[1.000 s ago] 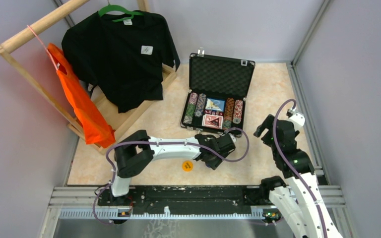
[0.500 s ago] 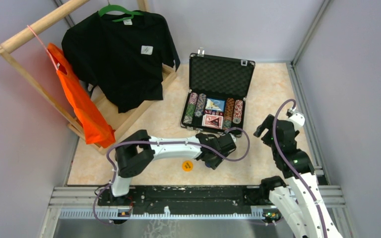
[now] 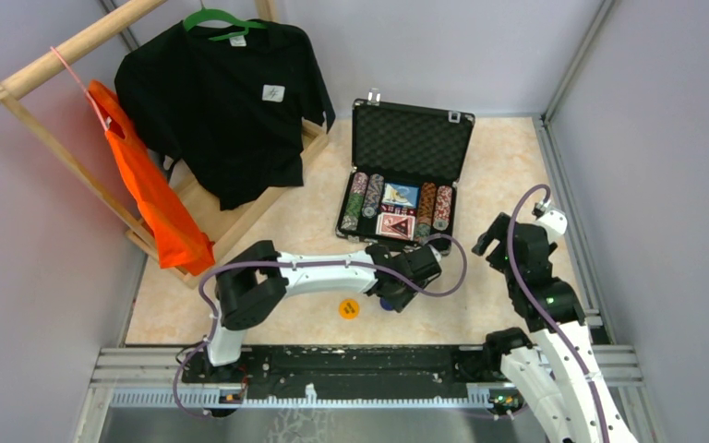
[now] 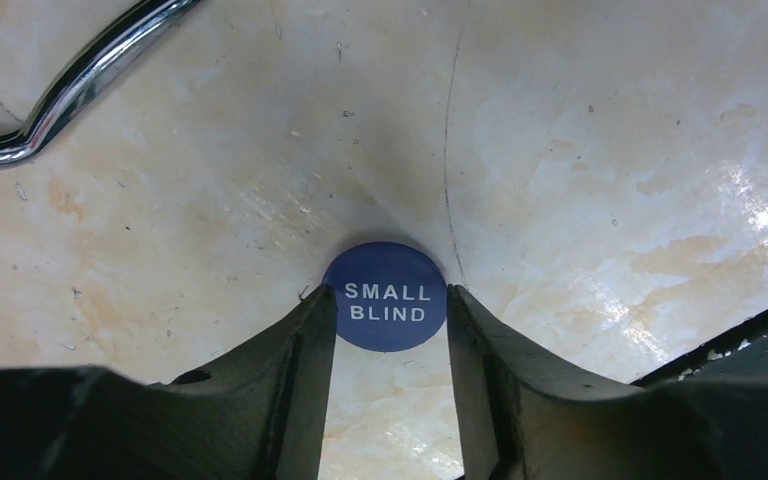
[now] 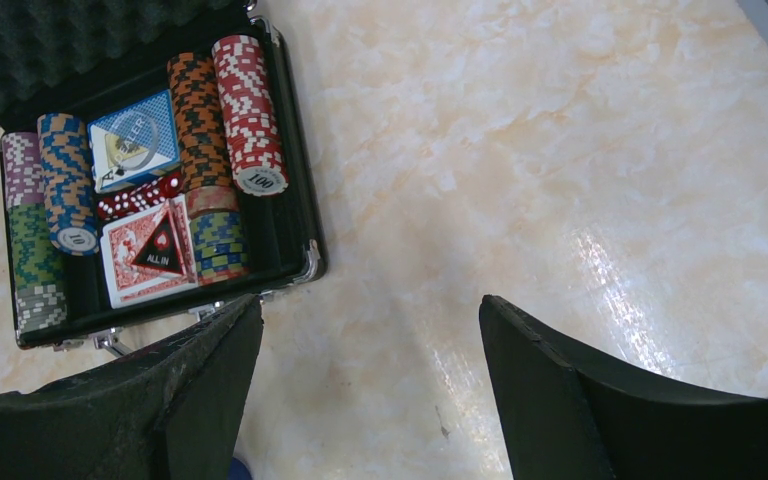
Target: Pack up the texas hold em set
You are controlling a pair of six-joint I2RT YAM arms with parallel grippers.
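Here the blue token (image 4: 388, 298) lies flat between the left fingers (image 4: 305, 345).

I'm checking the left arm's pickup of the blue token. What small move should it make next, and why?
Probably close the left gripper the rest of the way: its fingers flank the SMALL BLIND token lying flat on the table, seemingly without a firm pinch.

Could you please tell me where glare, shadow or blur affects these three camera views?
Left wrist view: sharp lettering on the round blue small-blind token; glare on the marbled tabletop at right; the left tool is dark. Right wrist view: a bright streak on the tabletop; the open black case is crisp; the right tool is soft, shadowed. Top view: even light, no glare.
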